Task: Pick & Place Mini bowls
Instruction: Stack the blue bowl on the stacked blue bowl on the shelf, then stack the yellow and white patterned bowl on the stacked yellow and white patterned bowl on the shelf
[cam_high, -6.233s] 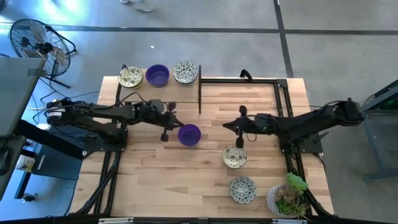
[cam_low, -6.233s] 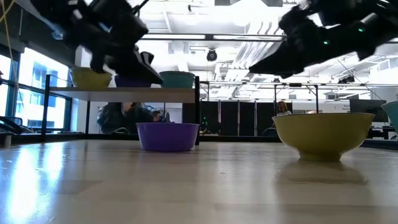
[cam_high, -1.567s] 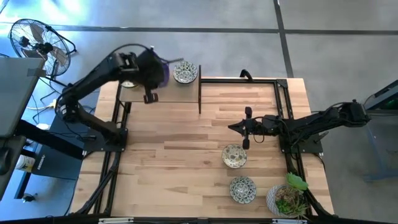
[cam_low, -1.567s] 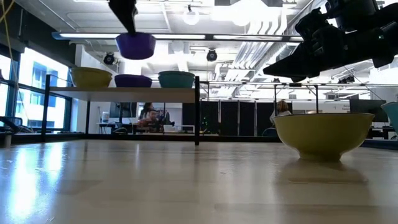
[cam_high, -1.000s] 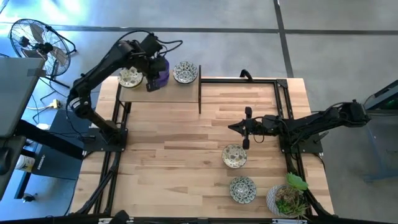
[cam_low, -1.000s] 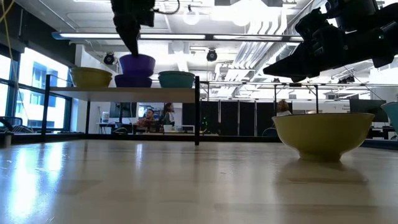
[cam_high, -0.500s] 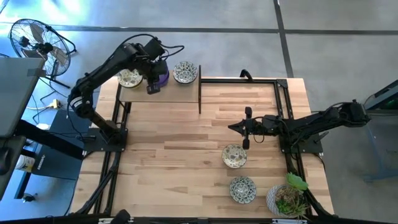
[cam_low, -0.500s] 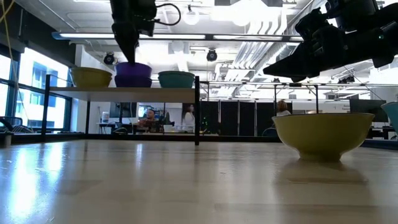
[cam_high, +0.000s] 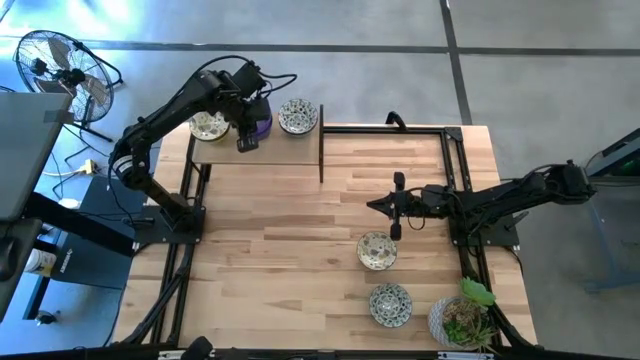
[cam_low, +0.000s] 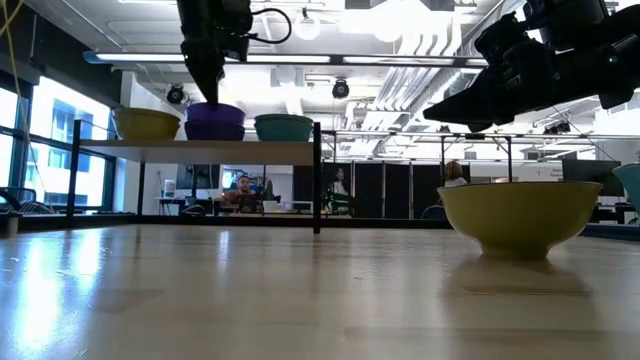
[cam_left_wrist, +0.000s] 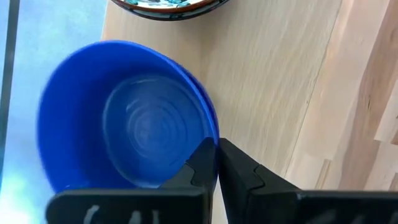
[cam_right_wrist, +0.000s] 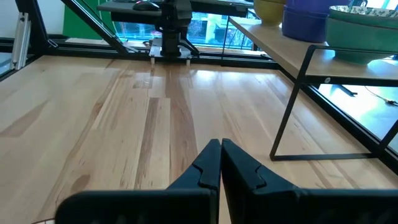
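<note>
My left gripper (cam_high: 248, 131) is up over the raised wooden shelf (cam_high: 300, 150) at the table's far left corner, fingers (cam_left_wrist: 202, 163) pinching the rim of the solid purple mini bowl (cam_high: 259, 122). One finger is inside the wall, one outside. That bowl sits nested in a second purple bowl (cam_low: 214, 131) on the shelf, between the cream floral bowl (cam_high: 208, 126) and the grey-green floral bowl (cam_high: 298, 116). Since 1.6 s ago the held bowl has gone from hanging above the shelf to resting in the stack. Further right, my right gripper (cam_high: 396, 221) hovers over the table's right half, fingers pressed together, unchanged. Just beneath it lies a cream patterned mini bowl (cam_high: 377, 250), and another patterned bowl (cam_high: 390, 303) lies near the front edge beside the white pot with a green plant (cam_high: 462, 318).
</note>
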